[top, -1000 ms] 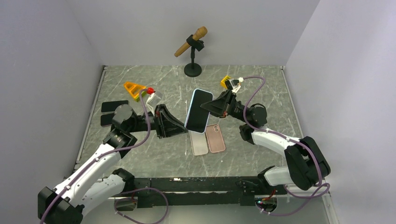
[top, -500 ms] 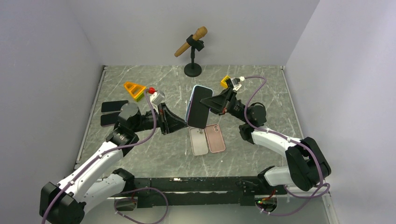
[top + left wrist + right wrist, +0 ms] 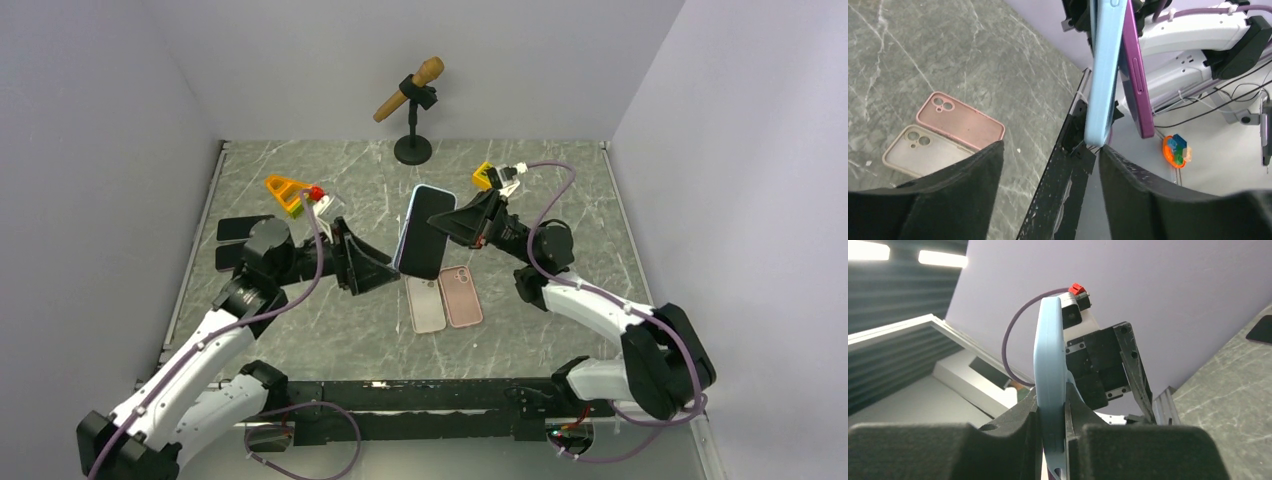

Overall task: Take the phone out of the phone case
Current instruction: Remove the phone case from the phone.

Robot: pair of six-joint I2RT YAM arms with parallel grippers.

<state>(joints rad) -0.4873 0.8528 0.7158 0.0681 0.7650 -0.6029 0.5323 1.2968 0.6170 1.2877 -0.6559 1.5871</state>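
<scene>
My right gripper [image 3: 447, 226] holds a light blue phone case [image 3: 424, 232] upright above the middle of the table, shut on its edge [image 3: 1049, 365]. In the left wrist view the purple phone [image 3: 1136, 75] leans away from the case [image 3: 1103, 75] at its lower end, partly out of it. My left gripper [image 3: 390, 272] stands open just left of and below the case. Its two black fingers [image 3: 963, 190] are spread wide, and the case's bottom corner sits near the right one without being gripped.
Two empty cases lie flat under the held one, a pink case [image 3: 461, 296] and a pale case [image 3: 427, 303]. A microphone on a stand [image 3: 412, 95] stands at the back. An orange toy [image 3: 285, 190] and dark phones [image 3: 244, 227] lie at the left.
My left gripper was shut at the case's lower edge; it has opened and drawn slightly back to the left. The right gripper still holds the case, nearly unmoved.
</scene>
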